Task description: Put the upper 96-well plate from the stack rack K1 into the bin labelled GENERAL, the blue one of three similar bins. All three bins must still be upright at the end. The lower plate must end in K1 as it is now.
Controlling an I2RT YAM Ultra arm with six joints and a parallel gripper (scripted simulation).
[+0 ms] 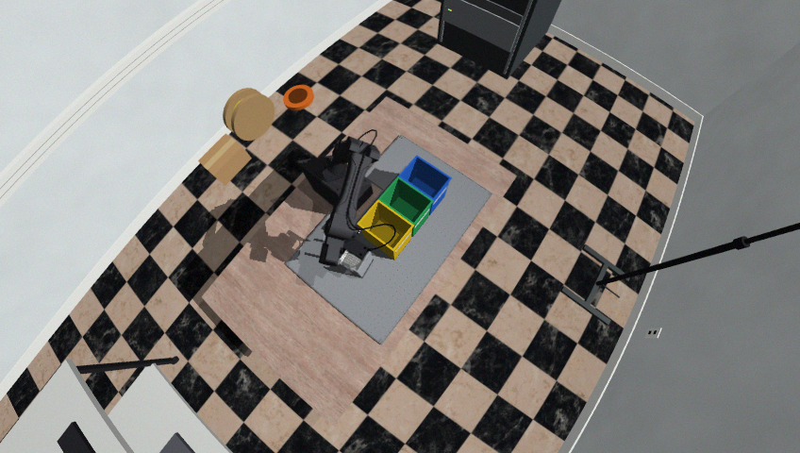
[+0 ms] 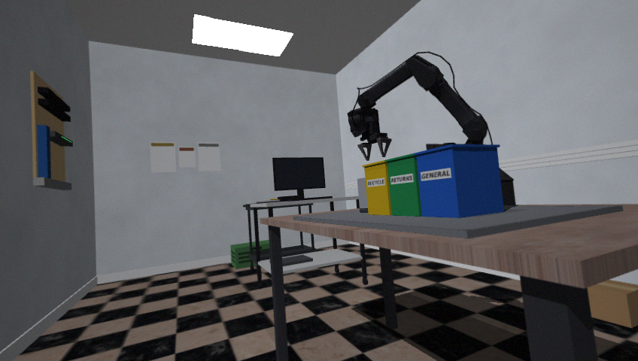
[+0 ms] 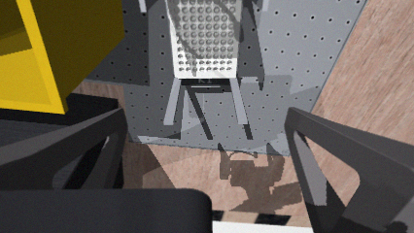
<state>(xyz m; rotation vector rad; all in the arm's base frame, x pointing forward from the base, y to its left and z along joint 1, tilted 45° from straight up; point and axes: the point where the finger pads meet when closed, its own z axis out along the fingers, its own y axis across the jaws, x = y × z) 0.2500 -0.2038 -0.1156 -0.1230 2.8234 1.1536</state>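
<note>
The jaws stand wide open, holding nothing, above the counter [image 2: 559, 250]. The plate [image 3: 206, 36] sits in rack K1 [image 3: 239, 102] ahead below them; the blue bin [image 2: 460, 180] stands well apart.

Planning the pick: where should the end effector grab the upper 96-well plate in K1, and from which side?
Grip the upper plate across its two long side walls, coming straight down from above. It lies flat, wells up, on top of the rack K1, so its top is open to approach; the yellow bin stands close beside it, which argues against a sideways entry. The open end effector hangs above with nothing in it, seemingly wide enough for the short dimension.
</note>
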